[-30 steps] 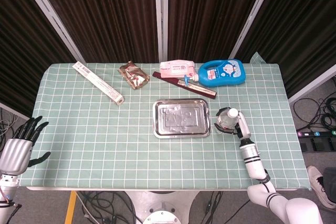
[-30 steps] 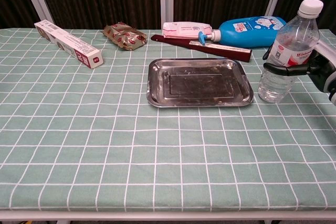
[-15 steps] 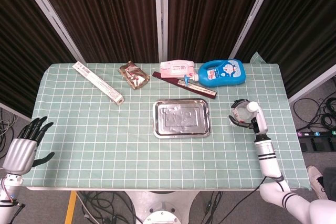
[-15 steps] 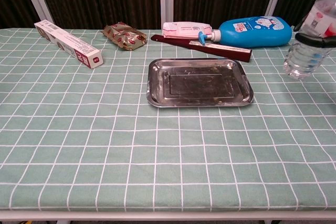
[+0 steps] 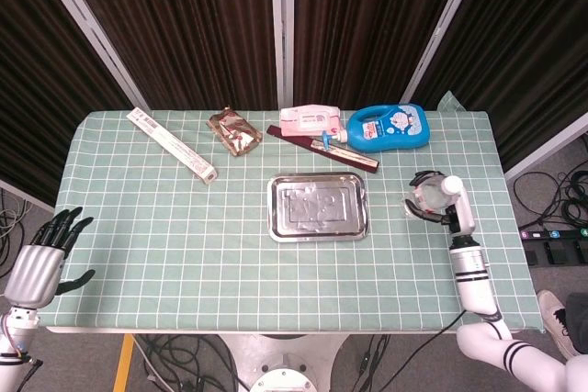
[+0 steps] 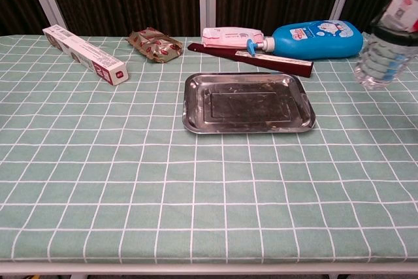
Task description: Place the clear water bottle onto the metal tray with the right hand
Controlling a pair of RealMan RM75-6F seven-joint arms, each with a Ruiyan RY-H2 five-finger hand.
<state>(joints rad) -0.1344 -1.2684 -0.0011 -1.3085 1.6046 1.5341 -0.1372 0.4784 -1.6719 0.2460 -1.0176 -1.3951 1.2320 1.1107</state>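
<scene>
The main risk is the carry: the clear water bottle (image 5: 431,196) is held aloft to the right of the metal tray (image 5: 318,207), well apart from it, and looks tilted, so it could slip through the grasp, or clip the tray's raised rim and topple as it comes down. The right hand (image 5: 445,209) has its fingers wrapped round the bottle's body. The left hand (image 5: 41,259) hangs off the table's left edge, fingers spread and holding nothing.

The table (image 5: 165,245) wears a green checked cloth, backed by dark curtains (image 5: 193,25) between pale posts. Along the far edge lie a blue lotion bottle (image 5: 389,127), a long white box (image 5: 172,144), a dark red box (image 5: 322,149), a pink wipes pack (image 5: 310,119) and a brown snack packet (image 5: 233,131).
</scene>
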